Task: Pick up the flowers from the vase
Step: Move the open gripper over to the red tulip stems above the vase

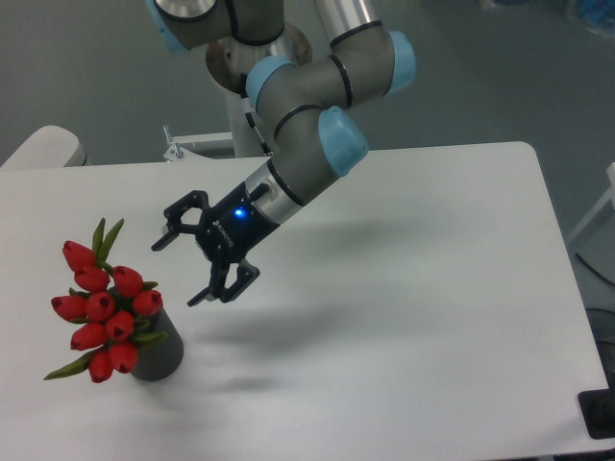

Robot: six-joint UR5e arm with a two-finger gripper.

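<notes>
Approach step: the hand (181,266) hovers spread wide just beside the red tulips (104,309) in the dark vase (163,353), and next must straddle the bunch.

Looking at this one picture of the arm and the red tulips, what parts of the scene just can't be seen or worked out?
- Tulip stems: hidden inside the vase, behind the flowers.
- Vase mouth: covered by the blooms.
- Height of the gripper above the table: a single fixed camera cannot settle it.
- Black object at the lower right: cut off by the frame edge.
- Arm base: cut off at the top edge.
</notes>
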